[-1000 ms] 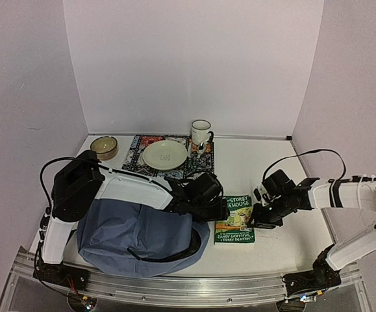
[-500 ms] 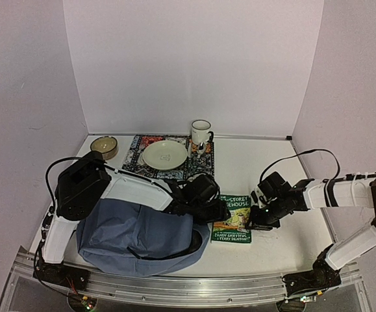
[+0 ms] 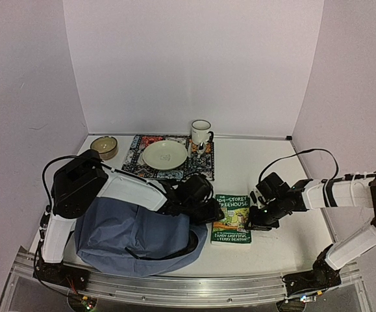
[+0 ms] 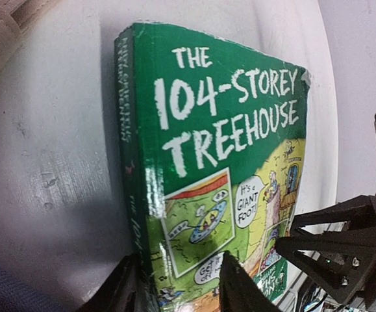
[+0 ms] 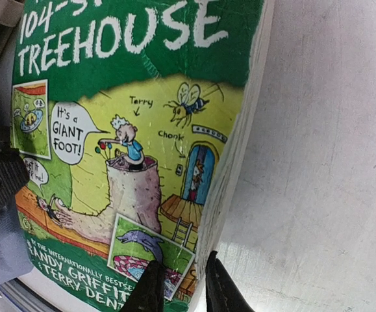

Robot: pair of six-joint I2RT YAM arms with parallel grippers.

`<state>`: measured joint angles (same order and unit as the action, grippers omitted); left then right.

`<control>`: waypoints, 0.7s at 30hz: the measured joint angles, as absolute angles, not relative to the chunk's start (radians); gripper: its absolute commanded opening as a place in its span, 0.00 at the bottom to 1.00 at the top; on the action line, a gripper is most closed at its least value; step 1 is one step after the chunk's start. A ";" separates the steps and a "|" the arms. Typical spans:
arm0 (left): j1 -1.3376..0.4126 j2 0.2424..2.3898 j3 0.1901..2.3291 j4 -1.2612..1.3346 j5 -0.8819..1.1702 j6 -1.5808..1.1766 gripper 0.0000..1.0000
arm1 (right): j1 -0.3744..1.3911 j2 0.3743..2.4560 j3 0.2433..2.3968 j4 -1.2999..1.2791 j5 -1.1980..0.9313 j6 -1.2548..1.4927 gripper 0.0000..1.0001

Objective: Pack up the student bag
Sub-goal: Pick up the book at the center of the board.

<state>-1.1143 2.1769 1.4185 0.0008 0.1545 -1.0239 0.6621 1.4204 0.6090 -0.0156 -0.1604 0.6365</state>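
Closing further, my left fingers (image 4: 236, 289) are straddling the green paperback book (image 4: 226, 130) at its spine, grip unclear. Meanwhile my right fingers (image 5: 152, 289) are pinching its opposite edge steady.

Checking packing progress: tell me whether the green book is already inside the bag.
No, the green book is on the table beside the student bag.

Enclosure: back wall (image 3: 194, 65), left wall (image 3: 19, 97) and right wall (image 3: 356, 78) are standing plain and pale lilac-white. Table (image 3: 272, 153): white top (scuffed, faintly glossy) is catching soft, even light. Metal rail (image 3: 188, 287) is running along the near edge.
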 measured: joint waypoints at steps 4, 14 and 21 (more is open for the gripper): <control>-1.112 2.174 1.407 0.008 0.158 -1.031 0.35 | 0.662 1.419 0.609 -0.017 -0.160 0.637 0.23; -1.112 2.113 1.348 0.083 0.177 -1.057 0.34 | 0.662 1.411 0.609 -0.022 -0.161 0.640 0.24; -1.122 2.036 1.328 0.213 0.215 -1.074 0.37 | 0.662 1.391 0.607 -0.026 -0.190 0.650 0.24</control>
<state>-1.1223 2.0361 1.3283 0.2126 0.2151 -1.0737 0.6621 1.3913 0.6075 -0.0263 -0.1900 0.6498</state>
